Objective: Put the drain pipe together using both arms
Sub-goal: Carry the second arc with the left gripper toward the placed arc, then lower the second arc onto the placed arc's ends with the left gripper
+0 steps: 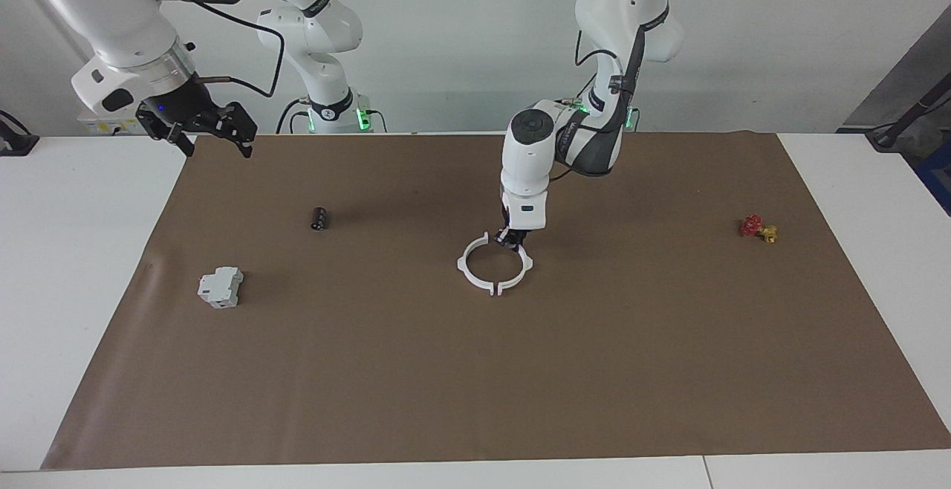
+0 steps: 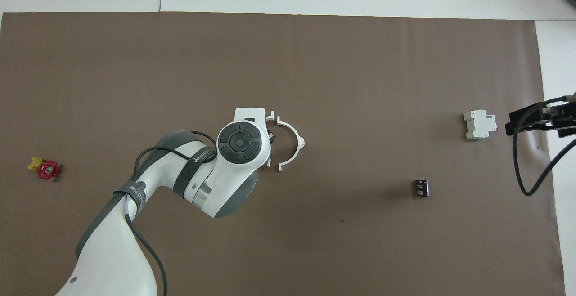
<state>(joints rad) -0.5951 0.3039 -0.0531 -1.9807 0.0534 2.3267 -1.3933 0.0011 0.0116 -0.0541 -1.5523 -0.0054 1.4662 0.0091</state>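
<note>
The drain pipe's two white half-ring arcs lie on the brown mat (image 1: 594, 370) at the table's middle. Their ends are nearly touching, so they make one ring. My left gripper (image 1: 511, 238) is low over the ring's edge nearest the robots. It is shut on the end of the half-ring (image 1: 529, 266) toward the left arm's end. In the overhead view the left gripper (image 2: 271, 135) and arm hide most of that half. The other half-ring (image 1: 465, 270) lies free and shows whole in the overhead view (image 2: 294, 141). My right gripper (image 1: 221, 151) is open and empty. It waits high over the mat's side edge.
A grey blocky device (image 1: 221, 287) and a small black cylinder (image 1: 319, 218) lie toward the right arm's end. A red-and-yellow valve (image 1: 758, 228) lies toward the left arm's end. The right gripper (image 2: 510, 123) is beside the grey device (image 2: 479, 124) in the overhead view.
</note>
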